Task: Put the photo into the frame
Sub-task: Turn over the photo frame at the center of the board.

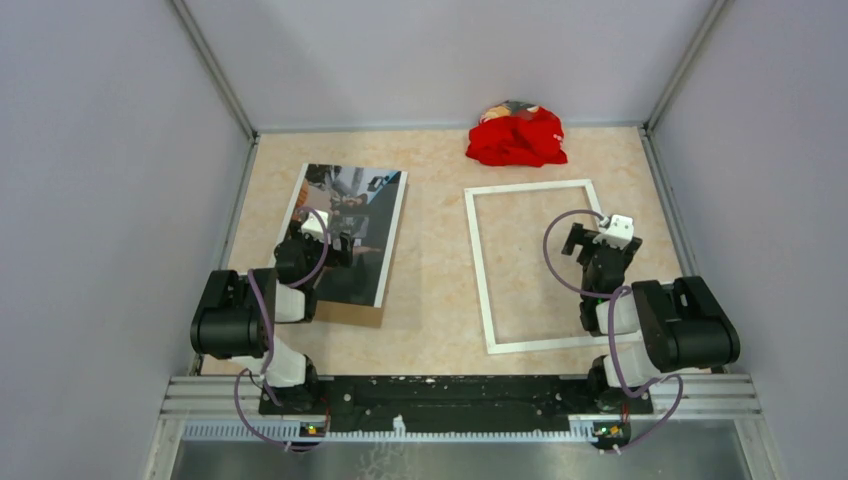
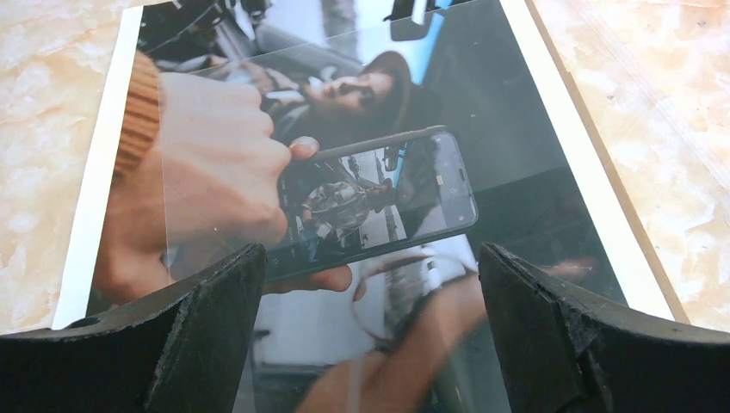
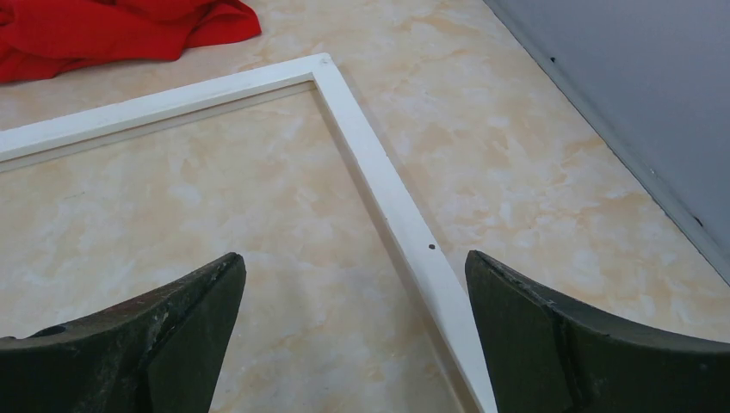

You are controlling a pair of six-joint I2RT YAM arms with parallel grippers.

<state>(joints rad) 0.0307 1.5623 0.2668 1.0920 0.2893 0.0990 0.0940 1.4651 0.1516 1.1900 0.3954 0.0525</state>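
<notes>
Top external view: photo lies flat on the left half of the table, picture side up, turned a little so its far end leans right. Thin brown board sits under it, showing as a strip along the near edge. Frame lies flat on the right half, white side showing, only bare table inside its rails. Photo and frame well apart, a band of table between them. Red cloth bunched at the far edge, just beyond the frame's far rail, not touching it.

Left gripper hangs over the near part of the photo. Right gripper hangs over the frame's right rail, which the arm partly hides.

Left wrist view: left gripper spread wide, nothing between the fingers, both dark pads clear of the print. Photo fills the view below: a hand holding a phone, dark tones, white border down both long sides. Glare on the surface.

Right wrist view: right gripper also spread wide and holding nothing. Frame shows its far right corner; the right rail runs near, passing close inside the right finger. That finger does not touch the rail. Small dark dot on that rail. Red cloth at the upper left, beyond the far rail
</notes>
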